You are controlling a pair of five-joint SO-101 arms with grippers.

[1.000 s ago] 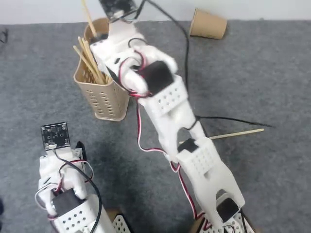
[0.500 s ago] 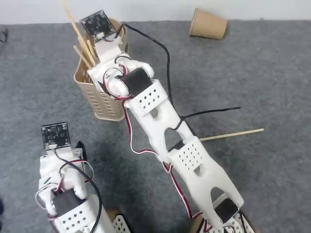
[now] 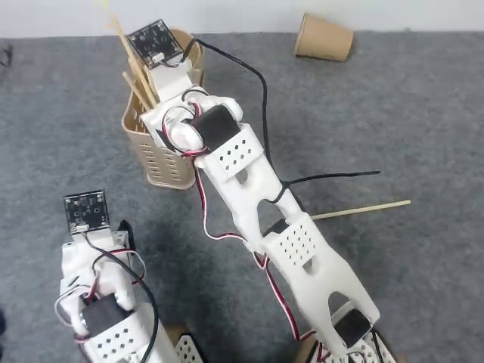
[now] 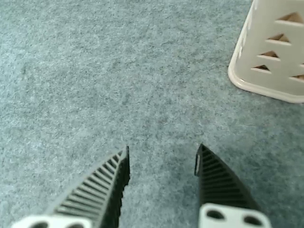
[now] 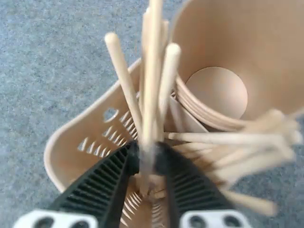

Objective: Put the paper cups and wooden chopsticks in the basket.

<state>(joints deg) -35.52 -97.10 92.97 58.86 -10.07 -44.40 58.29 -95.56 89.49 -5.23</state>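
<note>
Your right gripper [image 5: 147, 154] is over the basket [image 3: 162, 162] at the far left, and its fingers are opening around one wooden chopstick [image 5: 153, 71] that stands among the other chopsticks [image 5: 122, 80], next to a paper cup [image 5: 223, 90] sitting inside the basket. Your left gripper [image 4: 161, 164] is at the near left, over the grey carpet [image 4: 95, 71] just near the basket, with its fingers spread apart. A second paper cup [image 3: 323, 36] lies on its side at the far right, well apart from the basket, and a loose chopstick [image 3: 363, 209] lies flat on the grey carpet to the right of your right arm [image 3: 291, 246].
</note>
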